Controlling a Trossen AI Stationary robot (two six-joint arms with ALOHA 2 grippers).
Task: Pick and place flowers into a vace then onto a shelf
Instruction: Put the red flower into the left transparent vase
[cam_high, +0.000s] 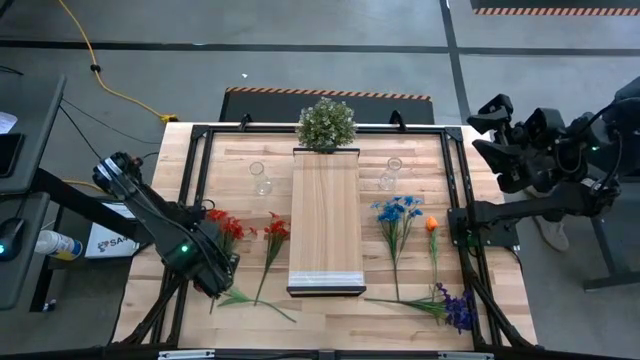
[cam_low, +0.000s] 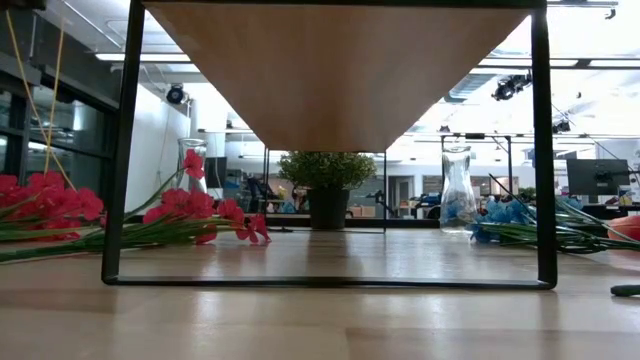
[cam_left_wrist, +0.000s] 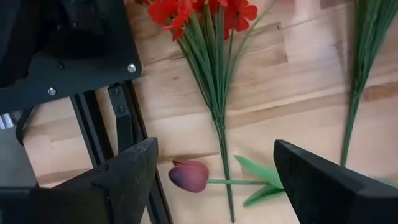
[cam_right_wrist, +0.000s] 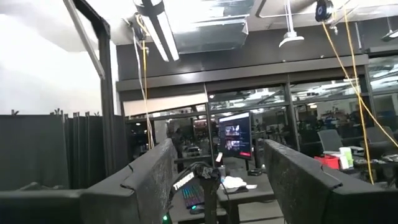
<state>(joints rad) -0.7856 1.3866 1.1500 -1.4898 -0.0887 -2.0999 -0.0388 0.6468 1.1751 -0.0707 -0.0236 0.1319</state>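
Loose flowers lie flat on the slatted tabletop: two red bunches (cam_high: 225, 228) (cam_high: 275, 232) left of the shelf (cam_high: 326, 220), and blue (cam_high: 398, 212), orange (cam_high: 432, 224) and purple (cam_high: 458, 308) ones right of it. Two clear glass vases (cam_high: 262, 180) (cam_high: 390, 175) stand upright beside the shelf's far end. My left gripper (cam_left_wrist: 214, 186) is open above the stem (cam_left_wrist: 219, 124) of a red bunch, near a red tulip bud (cam_left_wrist: 189, 175) lying by the table's left frame. My right gripper (cam_right_wrist: 217, 186) is open, raised off the table's right side (cam_high: 500, 130).
A bushy potted plant (cam_high: 326, 123) stands at the shelf's far end. A black metal frame (cam_high: 200, 160) runs around the table, and its bars (cam_left_wrist: 93, 124) lie close beside my left gripper. The shelf stands on black legs (cam_low: 118, 150), with open room beneath it.
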